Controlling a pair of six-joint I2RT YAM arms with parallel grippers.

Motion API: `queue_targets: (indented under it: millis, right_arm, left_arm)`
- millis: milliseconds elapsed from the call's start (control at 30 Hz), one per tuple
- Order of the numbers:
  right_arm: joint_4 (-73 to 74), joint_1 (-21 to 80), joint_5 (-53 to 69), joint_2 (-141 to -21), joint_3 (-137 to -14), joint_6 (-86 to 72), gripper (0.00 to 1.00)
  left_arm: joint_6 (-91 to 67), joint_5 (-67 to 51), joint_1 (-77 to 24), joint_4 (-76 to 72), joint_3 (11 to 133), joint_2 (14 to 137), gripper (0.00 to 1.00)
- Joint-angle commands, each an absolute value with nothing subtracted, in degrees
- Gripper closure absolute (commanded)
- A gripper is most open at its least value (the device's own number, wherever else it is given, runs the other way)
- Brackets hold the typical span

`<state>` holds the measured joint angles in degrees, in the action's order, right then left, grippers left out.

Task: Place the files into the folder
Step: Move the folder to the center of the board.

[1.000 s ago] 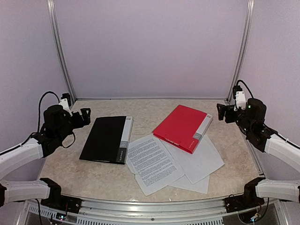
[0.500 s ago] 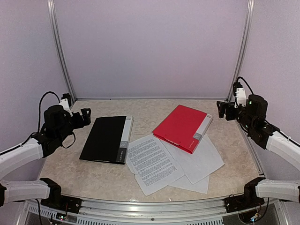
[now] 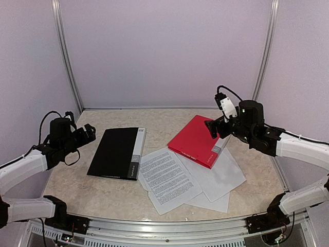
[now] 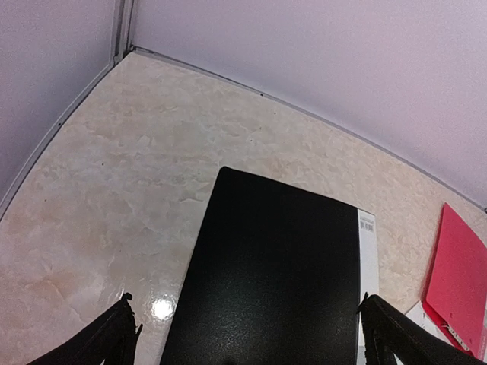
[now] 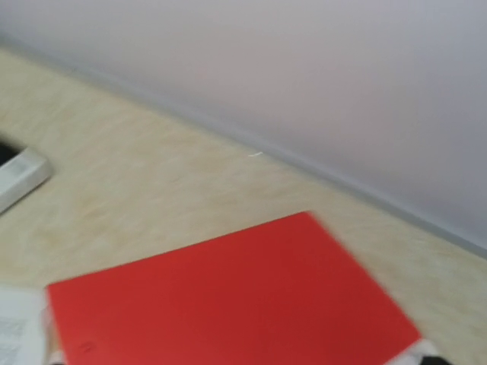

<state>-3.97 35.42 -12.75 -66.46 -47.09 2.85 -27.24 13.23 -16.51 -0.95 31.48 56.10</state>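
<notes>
A closed red folder (image 3: 198, 140) lies at the middle right of the table, also in the right wrist view (image 5: 228, 304). Its near edge rests on the files: a sheet with printed text (image 3: 167, 179) and blank white sheets (image 3: 222, 176), fanned out in front of it. A closed black folder (image 3: 117, 152) lies to the left. My right gripper (image 3: 212, 127) hovers over the red folder's far right part, jaws apart and empty. My left gripper (image 3: 88, 134) is open and empty, just left of the black folder (image 4: 274, 281), with its fingertips (image 4: 122, 323) spread wide.
Grey walls and metal corner posts (image 3: 69, 77) close in the back and sides. The table's metal front rail (image 3: 164, 226) runs below the papers. The red folder's edge shows at the right of the left wrist view (image 4: 460, 281).
My right arm has swung in from the right wall to above the red folder. My left gripper has dropped slightly and turned toward the black folder. Folders and papers have not moved.
</notes>
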Motion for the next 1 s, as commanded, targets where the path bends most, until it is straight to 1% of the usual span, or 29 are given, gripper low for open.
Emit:
queue_targets:
  millis: [0,67,200,333,433,533,733,967]
  right_arm:
    - [-3.54,43.14,-16.83,-74.13,-52.08,6.99,0.01]
    - [-3.9,45.95,-17.05,-78.24,-54.09,7.46,0.01]
    - [-4.49,49.77,-11.99,-86.03,-58.74,6.25,0.01]
    - [-5.33,54.52,-9.39,-94.7,-64.45,4.9,0.01]
    - [-3.99,58.23,-9.29,-102.63,-70.08,3.92,0.01]
    - [-3.4,60.19,-6.63,-108.59,-75.15,2.75,0.01]
    - [-2.71,63.03,-0.28,-116.19,-81.17,1.36,0.02]
    - [-0.36,65.67,1.43,-122.09,-86.2,0.6,0.02]
  left_arm:
    - [-35.19,4.59,-10.59,5.18,32.55,59.66,0.01]
    - [-35.86,2.4,-8.83,4.74,32.64,61.29,0.01]
    - [-36.4,1.42,-6.8,5.4,34.93,66.33,0.01]
    - [-35.93,0.73,-5.51,5.45,38.47,73.79,0.02]
    - [-35.11,-1.73,-3.74,5.63,41.05,78.86,0.04]
    - [-34.53,-4.4,-1.33,6.61,43.47,82.7,0.06]
    - [-33.36,-9.95,1.68,6.85,47.67,89.89,0.07]
    - [-33.75,-15.24,1.69,5.39,50.94,96.82,0.1]
